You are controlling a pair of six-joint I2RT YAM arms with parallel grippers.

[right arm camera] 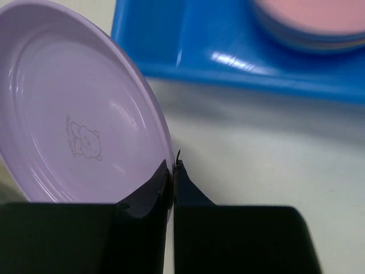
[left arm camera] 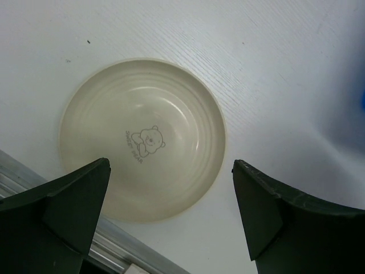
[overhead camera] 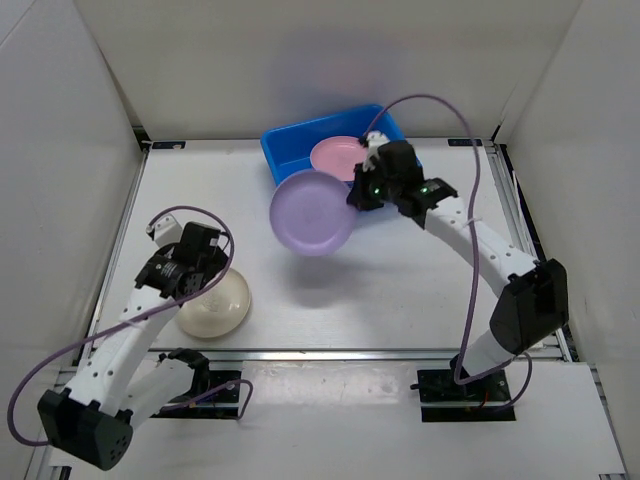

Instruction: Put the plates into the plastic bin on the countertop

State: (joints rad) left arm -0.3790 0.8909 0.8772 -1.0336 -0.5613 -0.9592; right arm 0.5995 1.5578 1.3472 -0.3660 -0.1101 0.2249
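Note:
My right gripper (overhead camera: 357,196) is shut on the rim of a purple plate (overhead camera: 311,212), held above the countertop (overhead camera: 400,290) just in front of the blue plastic bin (overhead camera: 285,150). In the right wrist view the purple plate (right arm camera: 74,114) is pinched between my fingers (right arm camera: 172,177), with the bin (right arm camera: 228,45) beyond it. A pink plate (overhead camera: 337,155) tops a stack inside the bin, also in the right wrist view (right arm camera: 313,20). A cream plate (overhead camera: 215,303) lies on the countertop at the near left. My left gripper (left arm camera: 171,211) is open above the cream plate (left arm camera: 142,137).
A metal rail (left arm camera: 114,245) runs along the near edge right beside the cream plate. White walls enclose the countertop on three sides. The bin stands at the back, against the far wall.

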